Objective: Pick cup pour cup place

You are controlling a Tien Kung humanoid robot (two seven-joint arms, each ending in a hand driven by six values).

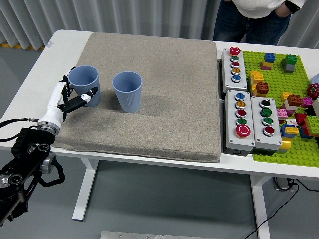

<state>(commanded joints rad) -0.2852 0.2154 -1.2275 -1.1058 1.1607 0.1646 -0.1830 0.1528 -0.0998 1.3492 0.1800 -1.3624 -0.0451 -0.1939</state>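
Two blue cups stand upright on a grey mat (pixel 164 94) that covers most of the white desk (pixel 42 74). The left cup (pixel 84 84) sits near the mat's left edge, and the second cup (pixel 127 91) stands just beside it to the right, apart from it. The left hand (pixel 70 97) comes in from the desk's near left corner on a black arm. Its mostly black fingers (pixel 84 98) curl around the lower side of the left cup, the thumb across the front and the others behind; whether they press firmly on the wall cannot be told. The cup's base appears to rest on the mat.

Along the right side of the desk lie three grey button boxes (pixel 244 119) with coloured buttons, and beyond them a green baseplate (pixel 279 79) scattered with toy bricks. A person (pixel 254 20) stands at the far edge, only the lower torso and legs visible.
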